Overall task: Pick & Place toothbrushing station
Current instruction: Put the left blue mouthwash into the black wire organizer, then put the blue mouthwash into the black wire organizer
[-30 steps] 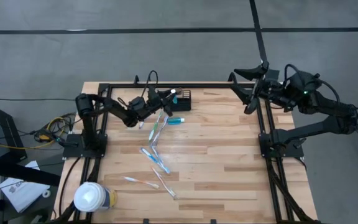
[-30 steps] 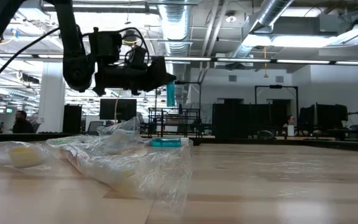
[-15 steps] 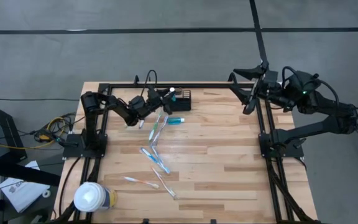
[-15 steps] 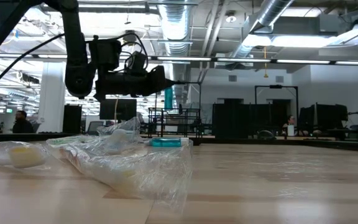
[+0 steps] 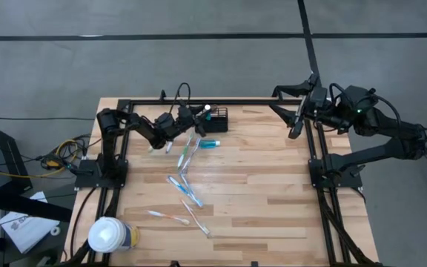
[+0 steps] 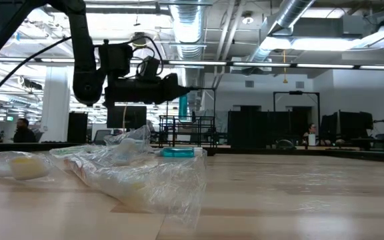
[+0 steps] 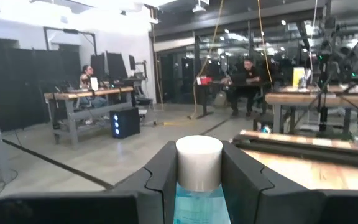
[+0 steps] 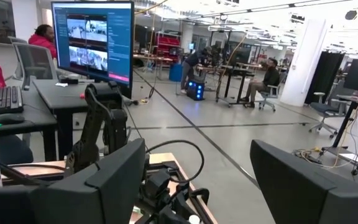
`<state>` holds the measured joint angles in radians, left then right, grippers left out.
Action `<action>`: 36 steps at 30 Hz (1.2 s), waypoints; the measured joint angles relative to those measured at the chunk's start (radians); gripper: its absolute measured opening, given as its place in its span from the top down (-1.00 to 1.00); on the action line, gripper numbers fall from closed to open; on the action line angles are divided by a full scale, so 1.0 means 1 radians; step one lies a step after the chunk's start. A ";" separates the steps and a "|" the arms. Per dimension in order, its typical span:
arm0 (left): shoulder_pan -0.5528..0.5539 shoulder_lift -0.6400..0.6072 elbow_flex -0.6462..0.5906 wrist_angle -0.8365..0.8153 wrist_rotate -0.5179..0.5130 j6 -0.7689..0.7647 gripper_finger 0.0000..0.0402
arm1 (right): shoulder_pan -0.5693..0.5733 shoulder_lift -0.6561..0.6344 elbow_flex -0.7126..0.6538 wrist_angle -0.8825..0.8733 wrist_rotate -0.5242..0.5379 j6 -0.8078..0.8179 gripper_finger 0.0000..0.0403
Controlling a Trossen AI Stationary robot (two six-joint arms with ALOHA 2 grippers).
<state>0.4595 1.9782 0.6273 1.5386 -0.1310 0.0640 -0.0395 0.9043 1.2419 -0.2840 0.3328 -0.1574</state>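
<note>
Teal and white, a small bottle sits squeezed between the fingers of the left gripper (image 5: 196,118), cap up, in the air. That gripper hangs just beside the black wire basket (image 5: 216,119), which stands at the far edge of the wooden worktop (image 5: 273,185). Another small bottle (image 5: 210,144) lies flat just in front of the basket. Several toothbrushes (image 5: 186,154) lie spread out toward the near side, and a white-lidded cup (image 5: 109,235) stands at the near left corner. The right gripper (image 5: 300,111) waits off at the far right corner with its fingers wide apart.
</note>
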 joint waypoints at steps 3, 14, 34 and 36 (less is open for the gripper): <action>-0.003 0.035 0.001 0.001 0.001 -0.019 0.58 | 0.000 0.000 0.000 0.000 0.000 0.000 -0.40; -0.003 0.135 0.027 0.034 0.025 -0.043 0.58 | 0.000 0.000 0.000 0.000 -0.023 -0.009 -0.40; -0.005 0.141 0.036 0.036 0.044 -0.046 -0.11 | 0.000 0.000 0.000 -0.001 -0.023 -0.021 -0.40; -0.005 0.141 0.036 0.036 0.045 -0.045 -0.19 | 0.000 0.000 0.000 -0.001 -0.023 -0.033 -0.40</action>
<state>0.4545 2.1197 0.6636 1.5749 -0.0864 0.0188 -0.0395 0.9041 1.2419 -0.2847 0.3101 -0.1908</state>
